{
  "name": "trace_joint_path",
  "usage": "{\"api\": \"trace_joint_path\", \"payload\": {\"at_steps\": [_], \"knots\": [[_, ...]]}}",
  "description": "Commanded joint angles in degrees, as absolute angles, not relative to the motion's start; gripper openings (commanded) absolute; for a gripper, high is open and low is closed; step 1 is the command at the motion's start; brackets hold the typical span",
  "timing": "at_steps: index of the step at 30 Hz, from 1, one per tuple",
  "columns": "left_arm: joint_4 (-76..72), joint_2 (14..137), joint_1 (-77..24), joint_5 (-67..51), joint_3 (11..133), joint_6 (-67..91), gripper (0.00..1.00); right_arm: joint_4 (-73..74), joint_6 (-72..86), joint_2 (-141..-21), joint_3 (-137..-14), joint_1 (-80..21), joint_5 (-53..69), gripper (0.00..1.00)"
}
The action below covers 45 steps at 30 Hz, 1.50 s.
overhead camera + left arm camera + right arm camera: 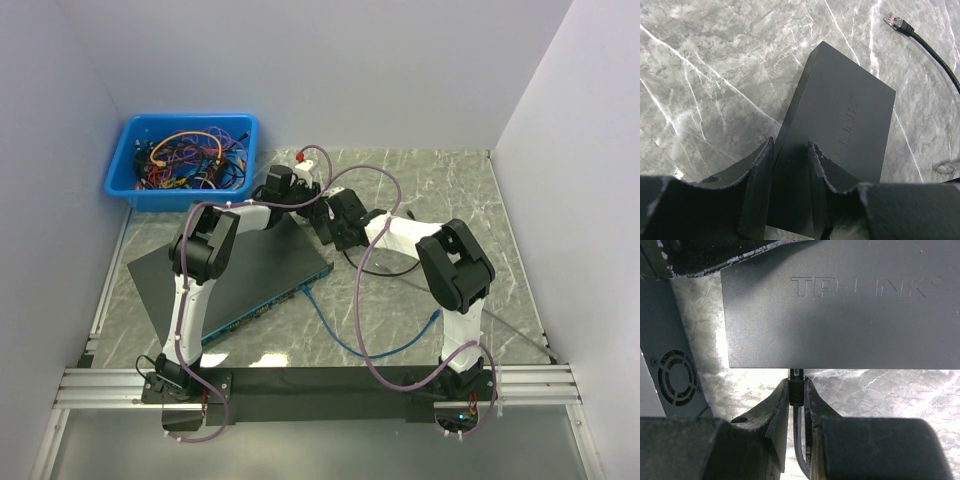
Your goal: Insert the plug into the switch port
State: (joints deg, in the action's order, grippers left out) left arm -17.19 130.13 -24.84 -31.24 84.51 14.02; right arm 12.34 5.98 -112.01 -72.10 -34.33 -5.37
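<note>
The small black TP-LINK switch (840, 115) has its near end between my left gripper's (790, 142) fingers, which are opening. In the right wrist view the switch's (840, 325) lettered face fills the top. My right gripper (797, 382) is shut on a black plug (797, 391) whose clear tip touches the switch's near edge. I cannot tell how deep it sits. Its black cable (799, 440) hangs down between the fingers. In the top view both grippers, left (298, 195) and right (324, 213), meet at the table's middle back, hiding the switch.
A large flat black rack switch (240, 275) lies left of centre, with a blue cable (345, 335) in its front. A blue bin (185, 155) of cables stands at the back left. A loose black cable with a clear plug (894, 21) lies beyond the small switch.
</note>
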Motion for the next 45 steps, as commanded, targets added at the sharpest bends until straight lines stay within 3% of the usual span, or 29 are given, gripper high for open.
{"api": "trace_joint_path", "payload": {"at_steps": [1,3,7,12,21,26,33,45], "knots": [[-0.18,134.82,-30.06,-42.81,81.82,15.64,0.37,-3.09,7.12,-111.98,-76.11,-32.87,-8.79,0.0],[-0.18,134.56,-29.88,-42.02,81.91,16.34,0.38,-2.46,7.47,-111.01,-74.54,-32.96,-8.61,0.05],[-1.75,132.81,-28.57,-37.02,80.51,19.59,0.4,-2.03,8.52,-105.84,-69.79,-34.1,-9.66,0.36],[-6.32,129.73,-27.25,-33.67,77.96,22.23,0.41,1.66,10.45,-99.07,-64.09,-36.47,-12.91,0.47],[-8.26,127.97,-26.89,-31.21,76.38,24.17,0.4,11.68,18.18,-88.43,-59.94,-37.09,-23.36,0.49],[-8.7,127.88,-26.63,-29.36,76.29,25.13,0.4,21.87,24.51,-91.49,-59.5,-36.48,-33.48,0.45],[-9.23,127.8,-26.02,-29.09,75.59,25.49,0.39,27.6,29.7,-95.45,-58.27,-35.16,-32.27,0.41],[-10.55,127.27,-24.96,-30.15,74.01,26.11,0.38,30.76,29.53,-99.75,-61.52,-32.7,-29.36,0.46]]}}
